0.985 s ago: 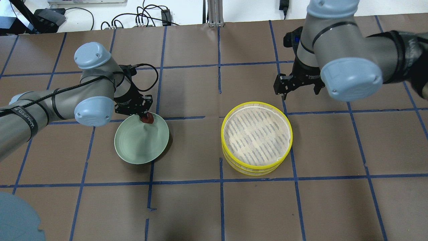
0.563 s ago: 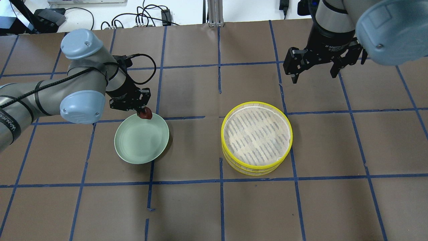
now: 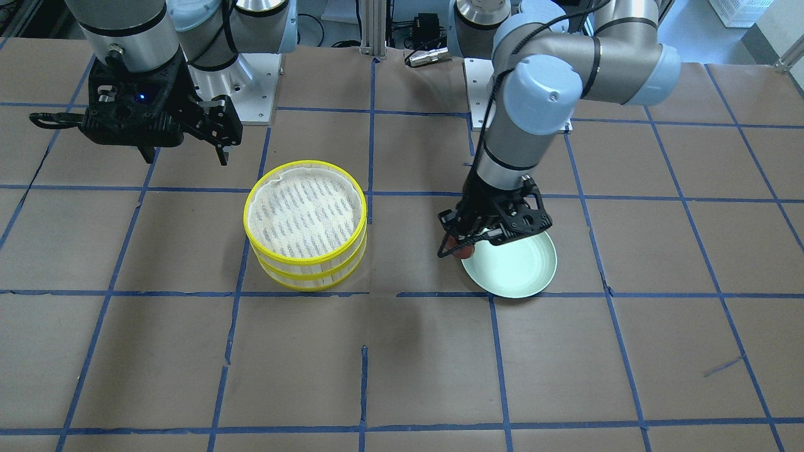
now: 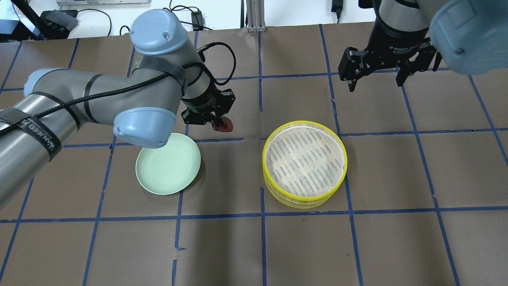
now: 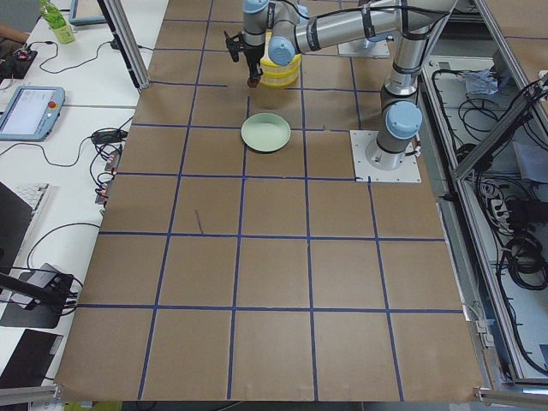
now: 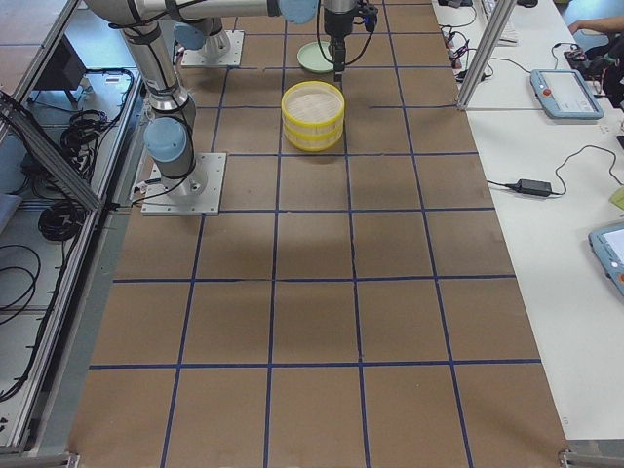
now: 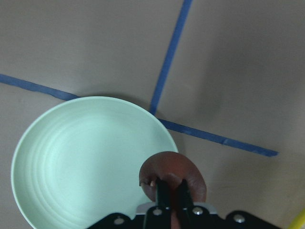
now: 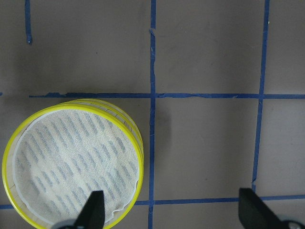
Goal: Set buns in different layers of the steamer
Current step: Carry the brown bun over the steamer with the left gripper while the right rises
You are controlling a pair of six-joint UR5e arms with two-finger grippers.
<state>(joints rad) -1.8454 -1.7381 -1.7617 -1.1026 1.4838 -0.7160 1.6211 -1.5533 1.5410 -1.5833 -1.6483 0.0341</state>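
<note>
My left gripper [image 4: 219, 121] is shut on the glossy reddish-brown bun [image 4: 223, 126] and holds it in the air between the pale green plate [image 4: 168, 169] and the steamer [image 4: 304, 161]. In the left wrist view the bun [image 7: 171, 172] sits between the fingers, over the plate's rim [image 7: 90, 157]. The steamer's two yellow-rimmed layers are stacked, and the top liner [image 3: 306, 210] is bare. My right gripper [image 4: 375, 77] is open and empty, above the table behind the steamer [image 8: 71, 157]. The white bun shows in no view.
The plate [image 3: 512, 263] has nothing on it. Brown paper with blue tape lines covers the table. Cables and a metal post [image 4: 254, 16] lie along the far edge.
My left gripper has lifted the brown bun off the plate's far rim and carried it right, toward the steamer. My right arm has risen.
</note>
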